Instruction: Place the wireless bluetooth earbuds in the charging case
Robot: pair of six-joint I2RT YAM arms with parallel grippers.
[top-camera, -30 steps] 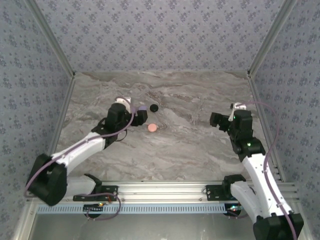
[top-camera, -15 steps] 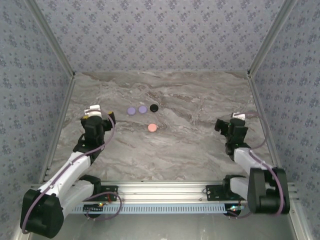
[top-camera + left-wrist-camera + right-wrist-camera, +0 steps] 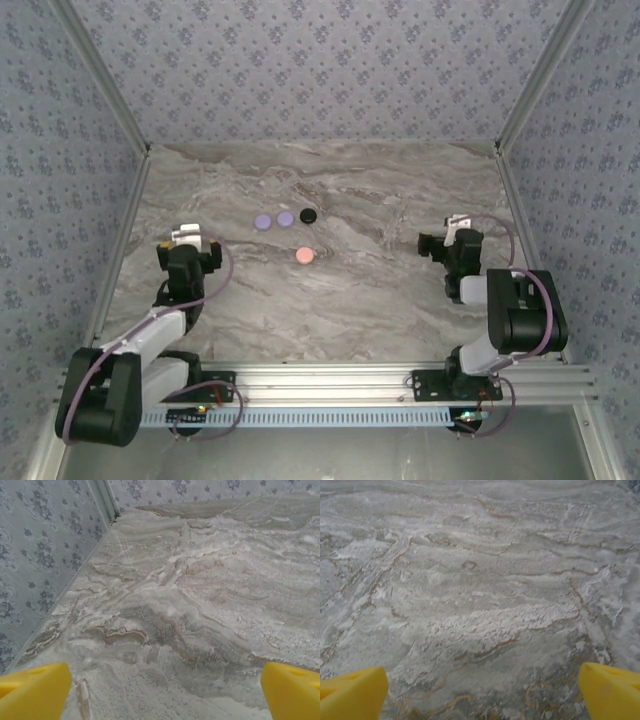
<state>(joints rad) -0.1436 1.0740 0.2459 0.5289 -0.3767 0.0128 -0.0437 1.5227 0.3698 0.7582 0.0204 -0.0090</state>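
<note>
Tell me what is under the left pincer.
Veined marble table shows below the open left pincer, between its two yellow fingertips, with the wall beyond. From above, the pincer's own body covers the patch of table directly beneath it.

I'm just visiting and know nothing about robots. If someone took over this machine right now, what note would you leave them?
Left claw: open, empty, above bare table on the left.
Right claw: open, empty, above bare table on the right.
Mid-table, apart from both claws: a lilac round piece beside a second lilac piece, a black round piece just right of them, a pink round piece nearer the arms.
Done or left: the pieces look too small to tell whether earbuds are inside; check that first.
</note>
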